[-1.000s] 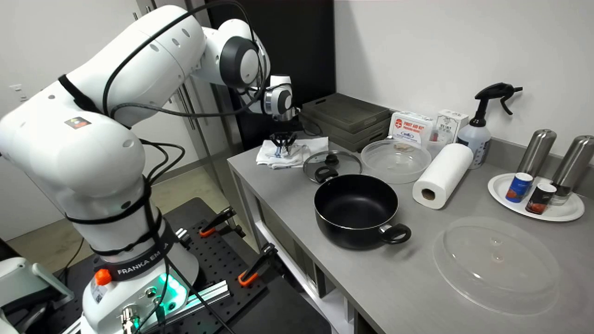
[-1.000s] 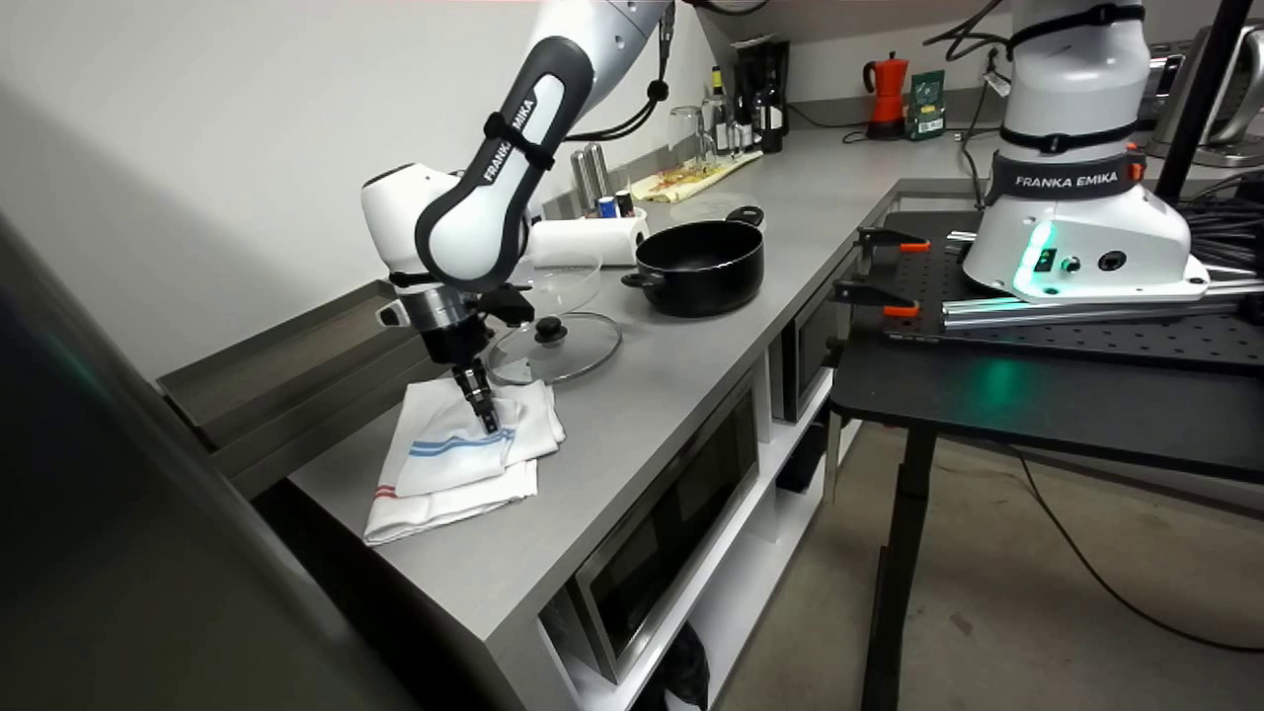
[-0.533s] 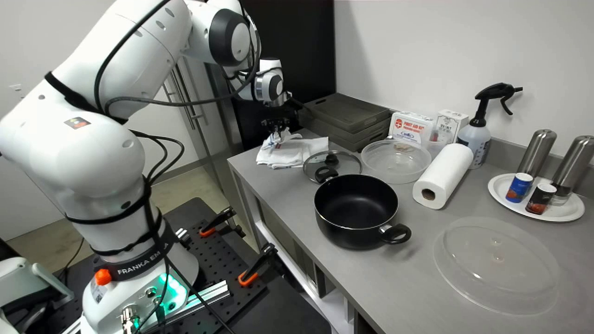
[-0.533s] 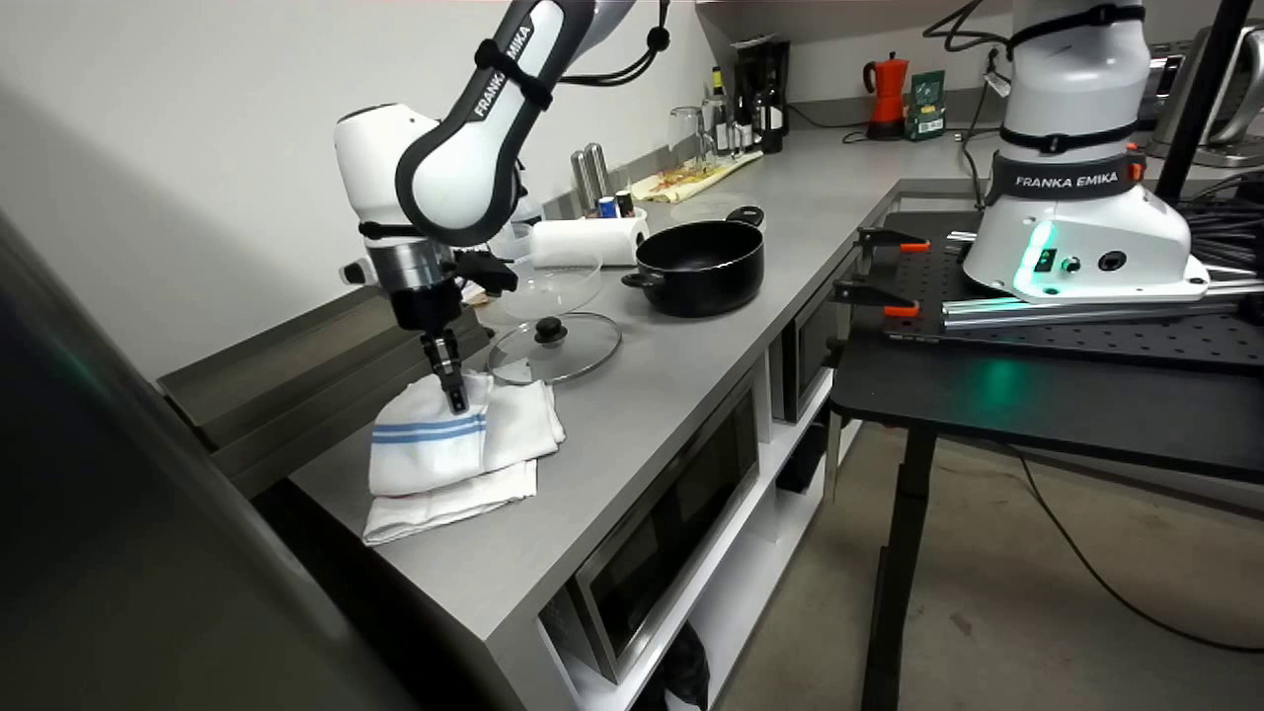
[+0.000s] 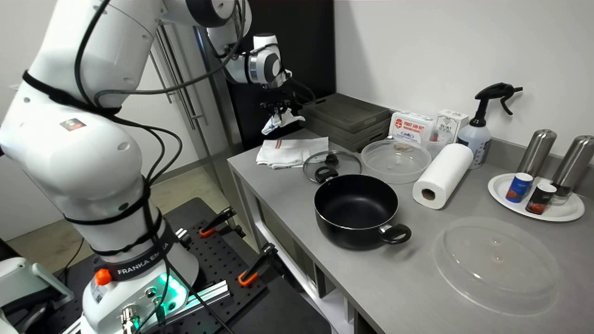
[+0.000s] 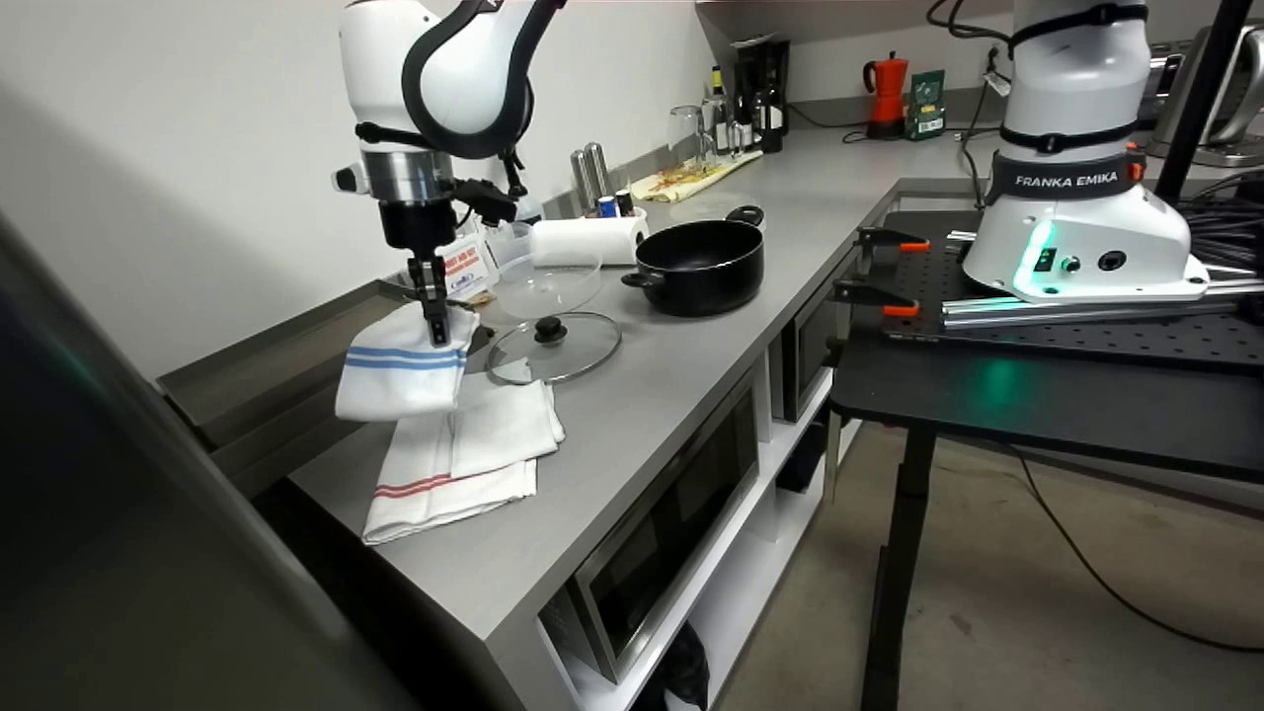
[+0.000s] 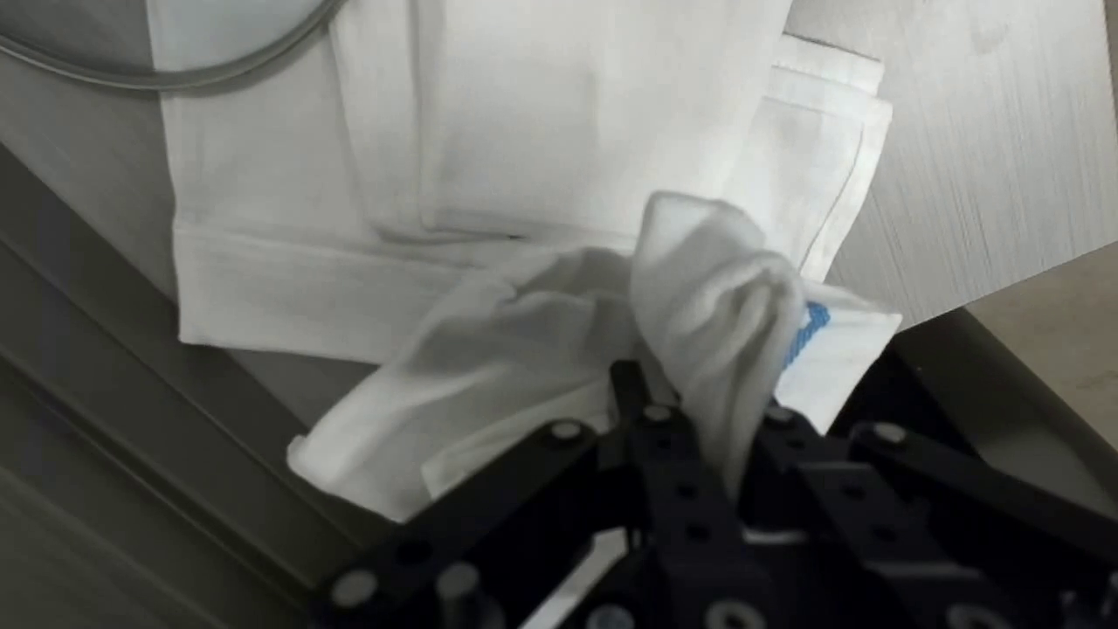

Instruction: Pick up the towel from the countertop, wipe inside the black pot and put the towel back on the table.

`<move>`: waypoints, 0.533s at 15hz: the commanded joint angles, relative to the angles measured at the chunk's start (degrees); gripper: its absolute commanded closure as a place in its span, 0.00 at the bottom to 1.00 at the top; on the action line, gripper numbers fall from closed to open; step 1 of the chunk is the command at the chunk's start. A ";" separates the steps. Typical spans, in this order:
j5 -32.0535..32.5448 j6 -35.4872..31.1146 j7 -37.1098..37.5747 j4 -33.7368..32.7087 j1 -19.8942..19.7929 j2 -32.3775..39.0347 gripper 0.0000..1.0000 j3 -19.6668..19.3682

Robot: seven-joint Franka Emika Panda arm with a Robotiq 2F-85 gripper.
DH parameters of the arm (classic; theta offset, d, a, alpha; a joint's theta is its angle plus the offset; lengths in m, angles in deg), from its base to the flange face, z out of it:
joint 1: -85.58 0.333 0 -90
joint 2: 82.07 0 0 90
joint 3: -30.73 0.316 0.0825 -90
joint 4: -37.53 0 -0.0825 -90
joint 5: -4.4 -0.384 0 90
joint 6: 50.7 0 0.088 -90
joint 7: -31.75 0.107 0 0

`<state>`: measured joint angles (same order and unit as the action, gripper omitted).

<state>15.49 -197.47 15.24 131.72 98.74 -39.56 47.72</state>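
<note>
My gripper (image 6: 435,321) is shut on a white towel with blue stripes (image 6: 400,370), which hangs above the countertop (image 6: 622,434). In the wrist view the towel (image 7: 699,288) is bunched between the fingers of the gripper (image 7: 699,397). In an exterior view the gripper (image 5: 277,109) holds the towel (image 5: 278,122) in the air. Another folded white towel with red stripes (image 6: 469,454) lies flat on the counter below; it also shows in the wrist view (image 7: 559,114). The black pot (image 5: 341,234) stands upright and uncovered on the counter, away from the gripper; its inside looks black.
A glass lid (image 5: 343,172) lies between the folded towel and the pot. Dark grey trays (image 5: 345,112) are stacked beside the gripper. A clear bowl (image 5: 397,162), paper towel roll (image 5: 443,176), first aid kit (image 5: 410,127) and spray bottle (image 5: 474,139) stand behind. A clear cover (image 5: 496,273) lies nearer.
My gripper has risen from the towel pile, lifting the blue-striped towel off the counter. The red-striped towel below is now more uncovered. The pot and lid have not moved.
</note>
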 commanded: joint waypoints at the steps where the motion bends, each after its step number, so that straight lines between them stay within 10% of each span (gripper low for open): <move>1: -3.25 -5.40 1.48 11.72 -2.64 -9.18 0.97 -0.27; 8: -9.08 -11.95 3.07 29.79 -8.58 -25.02 0.97 -0.83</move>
<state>9.75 -206.83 17.19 151.77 91.85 -55.72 47.14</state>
